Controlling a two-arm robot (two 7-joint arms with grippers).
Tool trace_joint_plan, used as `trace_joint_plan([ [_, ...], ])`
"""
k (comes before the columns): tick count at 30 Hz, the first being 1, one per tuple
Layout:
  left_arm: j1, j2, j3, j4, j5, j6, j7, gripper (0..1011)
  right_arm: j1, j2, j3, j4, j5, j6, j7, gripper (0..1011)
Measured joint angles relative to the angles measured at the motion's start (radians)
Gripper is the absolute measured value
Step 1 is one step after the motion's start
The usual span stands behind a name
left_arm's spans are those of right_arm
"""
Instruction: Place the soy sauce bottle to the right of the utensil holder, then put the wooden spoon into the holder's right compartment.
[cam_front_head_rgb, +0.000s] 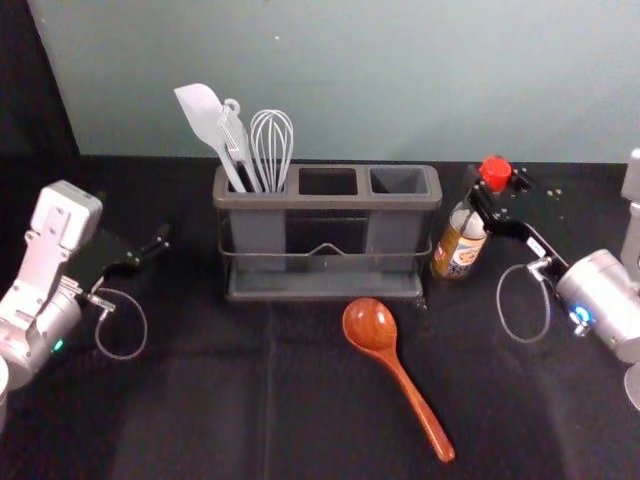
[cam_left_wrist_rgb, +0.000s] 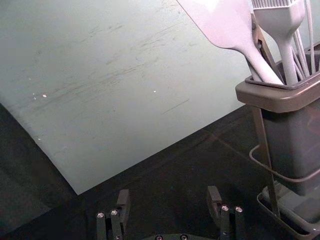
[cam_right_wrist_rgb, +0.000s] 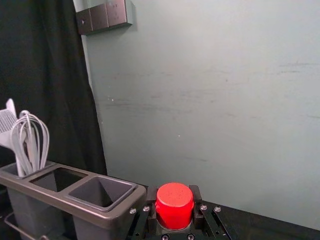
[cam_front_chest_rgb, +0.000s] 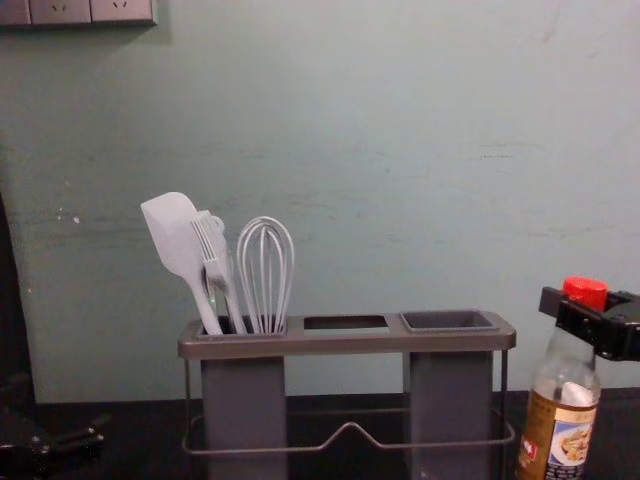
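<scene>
**Soy sauce bottle (cam_front_head_rgb: 459, 252) gripped right of utensil holder (cam_front_head_rgb: 325, 201)**

We have the right claw (cam_front_head_rgb: 492, 188) closed around its top, cap up, long axis leaning slightly right. Our wooden spoon (cam_front_head_rgb: 408, 385) lies before the holder, bowl toward it, handle slanting nearer and rightward. Our left claw (cam_front_head_rgb: 138, 225) waits open, left.

A spatula (cam_front_chest_rgb: 172, 230), brush (cam_front_chest_rgb: 218, 270) and whisk (cam_front_chest_rgb: 265, 285) (all pale) stand before a scuffed wall (cam_front_chest_rgb: 400, 210).

Seemingly a robotics lab — robot arms (cam_front_head_rgb: 600, 295), black cloth (cam_front_head_rgb: 200, 420), dark curtain (cam_right_wrist_rgb: 45, 60), scuffed wall (cam_right_wrist_rgb: 225, 110).
</scene>
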Motion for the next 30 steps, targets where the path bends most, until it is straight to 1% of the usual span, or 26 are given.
trace_joint_plan([
  [7,0.000,0.000,0.000,0.000,0.000,0.000,0.000,1005,0.036,-0.021,-0.011,0.049,-0.006,-0.004,0.000,382],
  [14,0.000,0.000,0.000,0.000,0.000,0.000,0.000,1005,0.057,-0.036,-0.016,0.082,-0.012,-0.009,0.001,382],
  [30,0.000,0.000,0.000,0.000,0.000,0.000,0.000,1005,0.065,-0.045,-0.020,0.106,-0.028,-0.015,0.000,382],
])
